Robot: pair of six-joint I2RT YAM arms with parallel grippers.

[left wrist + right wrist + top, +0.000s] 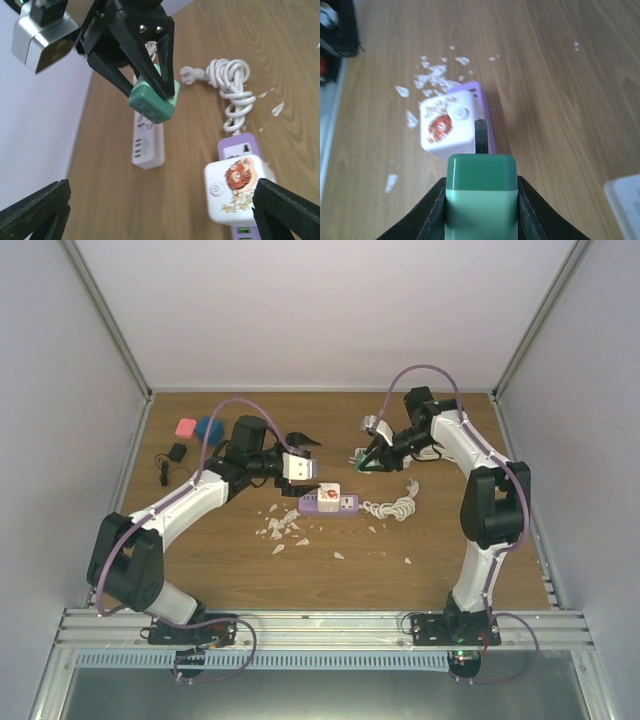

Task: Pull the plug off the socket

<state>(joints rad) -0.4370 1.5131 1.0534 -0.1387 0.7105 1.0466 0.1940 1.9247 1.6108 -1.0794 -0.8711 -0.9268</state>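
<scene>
Wooden table (450, 540), pale walls (300, 310), flakes (283, 528) beside socket (345, 505)

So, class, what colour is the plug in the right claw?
Green; the plug shows best in the right wrist view.

The green plug (152, 102) is a rounded two-tone block clamped between the right fingers (116, 72), tilted, its metal prongs bare and pointing down, clear of the counter. The purple socket strip (235, 147) lies flat on the counter ahead of the wide-spread left fingers (35, 212), untouched. A white cube plug (235, 187) with a tiger picture is seated on it.
</scene>
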